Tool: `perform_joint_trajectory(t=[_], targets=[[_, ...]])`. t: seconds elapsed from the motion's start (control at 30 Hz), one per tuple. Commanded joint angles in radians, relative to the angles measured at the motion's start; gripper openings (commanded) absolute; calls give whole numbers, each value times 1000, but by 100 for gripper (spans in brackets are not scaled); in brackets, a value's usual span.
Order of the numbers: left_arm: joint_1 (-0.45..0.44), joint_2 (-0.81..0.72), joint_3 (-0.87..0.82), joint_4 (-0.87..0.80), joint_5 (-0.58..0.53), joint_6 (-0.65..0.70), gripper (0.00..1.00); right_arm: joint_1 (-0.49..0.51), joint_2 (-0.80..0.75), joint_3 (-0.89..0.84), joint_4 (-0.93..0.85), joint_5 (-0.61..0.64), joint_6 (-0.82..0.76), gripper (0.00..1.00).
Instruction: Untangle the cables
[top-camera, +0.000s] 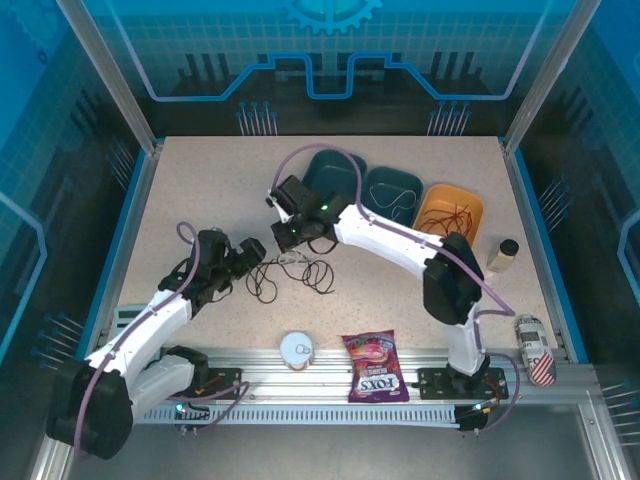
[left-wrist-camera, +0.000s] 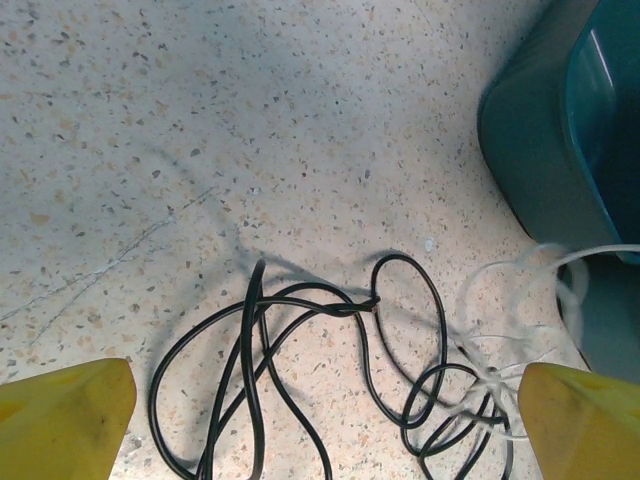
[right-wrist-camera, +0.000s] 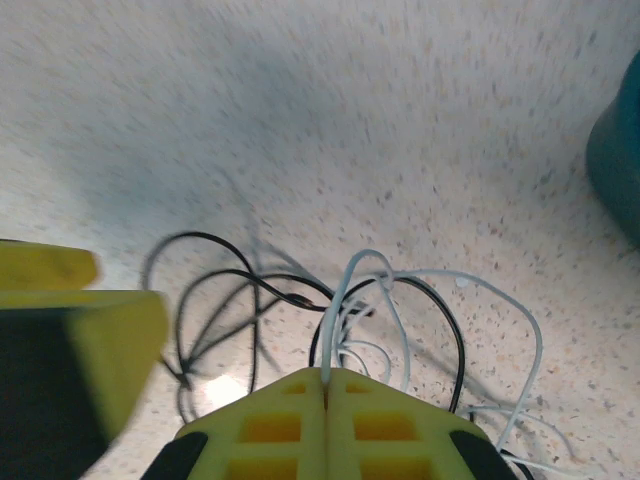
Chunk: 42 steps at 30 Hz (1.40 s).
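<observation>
Left wrist view: left gripper (left-wrist-camera: 320, 440) hangs with its fingers spread apart, the black cable (left-wrist-camera: 300, 300) lying on the table (left-wrist-camera: 200, 120) right beneath.
Black cable: loops sprawl side to side across the gap, meeting the white cable (left-wrist-camera: 520, 285) at the right.
Right gripper (right-wrist-camera: 327, 385): pinched tight on the white cable, just past the black loops.
Nearer arm for the black one: left, I'd judge.
Beyond: teal bin (left-wrist-camera: 560, 120).

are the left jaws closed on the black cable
No, the left jaws stand wide apart, and the black cable lies loose on the table between them.
</observation>
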Motion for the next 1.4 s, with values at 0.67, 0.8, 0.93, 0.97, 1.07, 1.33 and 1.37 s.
perform_joint_trajectory(t=[0.67,0.8,0.93,0.97,1.07,1.33,1.37], targets=[[14,-111,-24,265,221,5,99,5,-246,-12,66,-58,-92,0],[23,-119,-4,301,273,-21,99,-1,-276,-50,96,-75,-102,0],[27,-103,30,320,311,-50,99,-7,-294,-85,131,-98,-102,0],[28,-101,31,340,321,-60,99,-8,-297,-92,137,-98,-101,0],[28,-86,49,361,339,-71,99,-7,-306,-114,160,-120,-101,0],[27,-20,80,376,421,-56,94,-10,-310,-122,186,-148,-98,0],[27,-9,78,381,427,-61,93,-9,-312,-122,192,-155,-95,0]])
